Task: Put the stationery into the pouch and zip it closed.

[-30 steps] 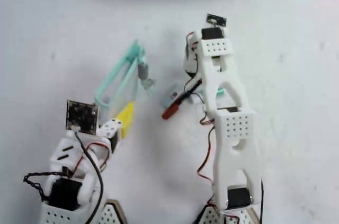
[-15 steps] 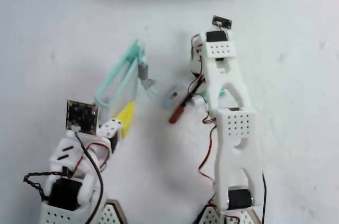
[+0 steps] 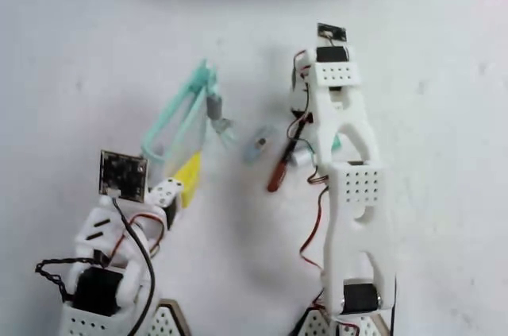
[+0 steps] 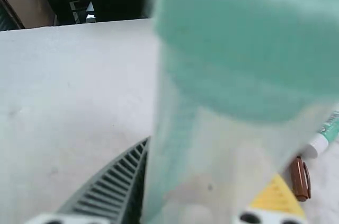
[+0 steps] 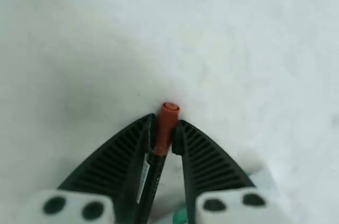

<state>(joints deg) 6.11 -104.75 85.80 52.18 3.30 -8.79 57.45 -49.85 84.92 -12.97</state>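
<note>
Pouch [image 3: 181,117] gripped at one end by left claw [image 3: 187,171]; right claw [image 5: 165,124] clamped on brown pen [image 5: 169,110], right of pouch, over white counter [image 3: 95,50].

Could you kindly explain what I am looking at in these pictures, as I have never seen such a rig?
These are two small robot arms at a white table. One picture looks down from a fixed camera above; the other two come from cameras on each arm's wrist. The left gripper holds a clear pouch with a teal edge. The right gripper is closed on a red-brown pen. A teal-and-white marker and a small pale item lie on the table nearby.
</note>
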